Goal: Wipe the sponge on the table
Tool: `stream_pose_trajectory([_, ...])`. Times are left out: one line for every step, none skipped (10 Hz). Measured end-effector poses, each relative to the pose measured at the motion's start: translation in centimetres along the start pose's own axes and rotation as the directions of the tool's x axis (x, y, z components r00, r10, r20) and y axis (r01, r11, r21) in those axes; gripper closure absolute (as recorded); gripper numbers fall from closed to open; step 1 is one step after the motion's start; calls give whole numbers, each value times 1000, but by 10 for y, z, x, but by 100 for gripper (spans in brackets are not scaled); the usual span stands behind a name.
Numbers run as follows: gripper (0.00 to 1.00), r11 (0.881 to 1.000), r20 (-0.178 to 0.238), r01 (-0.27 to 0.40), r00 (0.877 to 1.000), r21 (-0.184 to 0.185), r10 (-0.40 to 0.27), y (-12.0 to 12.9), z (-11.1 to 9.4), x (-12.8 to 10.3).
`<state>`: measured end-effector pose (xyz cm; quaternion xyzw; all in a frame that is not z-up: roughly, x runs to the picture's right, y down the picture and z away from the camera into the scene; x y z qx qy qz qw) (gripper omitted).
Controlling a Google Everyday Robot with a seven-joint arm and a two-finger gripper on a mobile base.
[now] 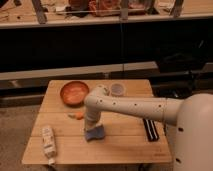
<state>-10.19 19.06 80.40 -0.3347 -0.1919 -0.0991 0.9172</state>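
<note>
A blue sponge [95, 133] lies on the wooden table [125, 145], a little left of its middle. My white arm reaches in from the lower right and bends down over it. The gripper [93, 128] points straight down onto the sponge's top and appears to press on it. Most of the gripper is hidden behind the wrist.
An orange bowl [74, 92] sits at the back left, a clear plastic cup [117, 89] behind the arm. A small orange item [78, 115] lies left of the sponge, a white bottle [48, 142] at the front left, a black object [150, 129] at the right.
</note>
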Motion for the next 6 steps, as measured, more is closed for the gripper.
stream_pose_trajectory([99,1000,12,-22,1000,5,22,-7,-2,5])
stream_pose_trajectory([99,998,26,-62,998,12,61,-14,-6,19])
stream_pose_trajectory([99,995,34,-95,995,18,95,-17,-10,34])
stream_pose_trajectory([99,992,40,-127,991,21,126,-17,-14,51])
stream_pose_trajectory([99,986,48,-166,985,23,165,-13,-19,74])
stream_pose_trajectory([99,980,55,-196,979,23,195,-6,-23,93])
